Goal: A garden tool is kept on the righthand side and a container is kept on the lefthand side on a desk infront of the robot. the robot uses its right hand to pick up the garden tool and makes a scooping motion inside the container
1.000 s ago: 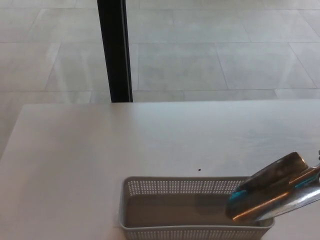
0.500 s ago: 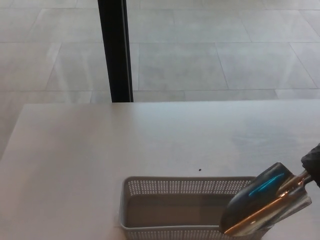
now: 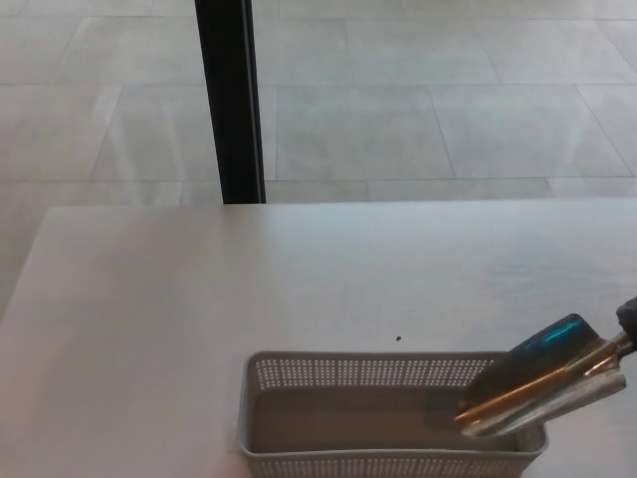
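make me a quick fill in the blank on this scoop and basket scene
The scoop has its tip over the ____ end of the basket.
The basket's walls are ____ with small holes.
The basket stands on a ____.
Behind the table rises a ____ post.

Missing: right; perforated; table; black

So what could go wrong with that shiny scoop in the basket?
The scoop lies over the basket's right end, its tip inside. Dragging it sideways could catch the thin mesh wall and push or tip the light-looking basket. The basket also sits at the table's near side, so a shove might slide it toward the edge. Only a sliver of the right hand shows, so its grip can't be checked.
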Controlling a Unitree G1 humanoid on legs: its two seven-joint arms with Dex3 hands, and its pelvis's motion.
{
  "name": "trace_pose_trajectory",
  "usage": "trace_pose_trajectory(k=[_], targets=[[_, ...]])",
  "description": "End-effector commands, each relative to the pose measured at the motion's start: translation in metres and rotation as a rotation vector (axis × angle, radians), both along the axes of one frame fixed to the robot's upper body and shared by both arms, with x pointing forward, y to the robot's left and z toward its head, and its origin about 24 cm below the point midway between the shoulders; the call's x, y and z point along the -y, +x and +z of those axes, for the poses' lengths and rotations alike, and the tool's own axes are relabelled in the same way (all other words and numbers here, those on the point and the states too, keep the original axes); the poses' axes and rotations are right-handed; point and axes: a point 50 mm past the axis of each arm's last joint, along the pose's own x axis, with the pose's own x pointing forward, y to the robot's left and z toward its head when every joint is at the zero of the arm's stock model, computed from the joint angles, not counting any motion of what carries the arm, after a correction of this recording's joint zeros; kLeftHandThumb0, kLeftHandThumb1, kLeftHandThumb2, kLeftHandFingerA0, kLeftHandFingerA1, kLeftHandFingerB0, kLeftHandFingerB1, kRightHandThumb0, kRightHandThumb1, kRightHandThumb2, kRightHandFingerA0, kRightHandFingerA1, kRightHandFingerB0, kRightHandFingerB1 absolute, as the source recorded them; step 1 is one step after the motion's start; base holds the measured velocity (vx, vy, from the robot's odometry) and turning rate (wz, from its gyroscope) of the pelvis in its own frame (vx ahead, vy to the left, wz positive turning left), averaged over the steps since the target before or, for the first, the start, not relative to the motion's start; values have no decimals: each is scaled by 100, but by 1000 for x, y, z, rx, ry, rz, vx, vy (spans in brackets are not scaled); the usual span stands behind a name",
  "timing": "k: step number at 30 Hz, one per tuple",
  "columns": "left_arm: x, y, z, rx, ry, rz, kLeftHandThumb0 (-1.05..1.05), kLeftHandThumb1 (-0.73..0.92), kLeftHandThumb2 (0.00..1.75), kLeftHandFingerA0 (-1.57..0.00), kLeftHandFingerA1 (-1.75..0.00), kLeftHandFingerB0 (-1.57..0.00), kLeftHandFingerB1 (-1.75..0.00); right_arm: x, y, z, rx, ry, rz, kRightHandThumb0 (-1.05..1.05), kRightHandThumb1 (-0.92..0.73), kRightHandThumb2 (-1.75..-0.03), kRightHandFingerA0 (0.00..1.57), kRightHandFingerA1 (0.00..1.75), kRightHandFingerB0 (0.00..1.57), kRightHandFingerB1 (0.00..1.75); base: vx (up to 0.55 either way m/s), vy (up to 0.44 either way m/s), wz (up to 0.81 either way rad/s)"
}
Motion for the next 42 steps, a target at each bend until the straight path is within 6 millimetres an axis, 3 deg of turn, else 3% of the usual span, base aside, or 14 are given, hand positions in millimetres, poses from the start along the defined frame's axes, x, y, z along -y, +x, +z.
trace_pose_trajectory(k=[1,9,10,11,12,18,19,21,25,34,36,37,39,42], targets=[[-1,-4,0,-3,10,12,-52,55,57,-67,-79,-69,-48,31,8,-2,-47,-27,-275,-31,-54,-79,85,175,69,146,0,0,0],[-3,-2,3,1,23,-19,-52,58,58,-65,-79,-64,-48,30,5,-7,-103,-52,-286,-35,-65,-80,88,175,74,141,0,0,0],[-3,-1,3,-2,23,-24,-54,59,58,-56,-68,-62,-46,26,4,-7,-106,-58,-276,-43,-54,-101,115,132,86,112,0,0,0],[-3,-1,3,-3,22,-28,-54,59,58,-56,-68,-62,-46,24,4,-7,-113,-69,-275,-43,-54,-101,115,132,86,112,0,0,0],[-3,-1,3,-2,17,-19,-52,58,58,-58,-63,-63,-46,20,3,-7,-104,-69,-241,-34,-62,-77,89,175,74,145,0,0,0],[-1,1,2,14,9,-9,-53,57,57,-61,-71,-64,-47,0,0,-13,-68,-61,-89,-34,-56,-78,88,175,68,158,0,0,0],[-1,1,2,14,12,-1,-54,56,57,-66,-81,-67,-47,-12,-2,-14,-77,-68,-57,-48,-58,-99,119,138,82,113,0,0,0],[-2,2,2,17,10,2,-53,55,57,-72,-78,-69,-48,-23,-4,-14,-69,-69,-13,-41,-75,-62,91,175,85,104,0,0,0],[-3,3,4,36,3,9,-50,56,57,-74,-74,-69,-49,-40,-6,-10,-37,-30,78,-31,-50,-90,94,175,76,146,0,0,0],[-5,9,6,55,14,-2,-50,55,57,-86,-102,-74,-50,-59,-10,-8,-109,-128,-19,-39,-56,-99,95,175,79,158,0,0,0],[-5,9,5,47,14,-1,-52,55,57,-82,-86,-74,-49,-63,-12,-10,-113,-114,-46,-41,-56,-92,98,175,85,144,0,0,0],[-5,9,5,35,19,-8,-53,55,57,-85,-91,-74,-49,-66,-14,-14,-123,-139,-93,-50,-55,-105,119,135,93,116,0,0,0],[-3,9,4,39,13,-6,-51,55,57,-85,-110,-74,-49,-69,-16,-17,-127,-160,-122,-44,-71,-75,93,175,84,125,0,0,0],[-4,8,5,44,10,-14,-52,56,57,-81,-108,-72,-49,-72,-19,-21,-135,-188,-177,-45,-74,-70,91,175,83,117,0,0,0]])
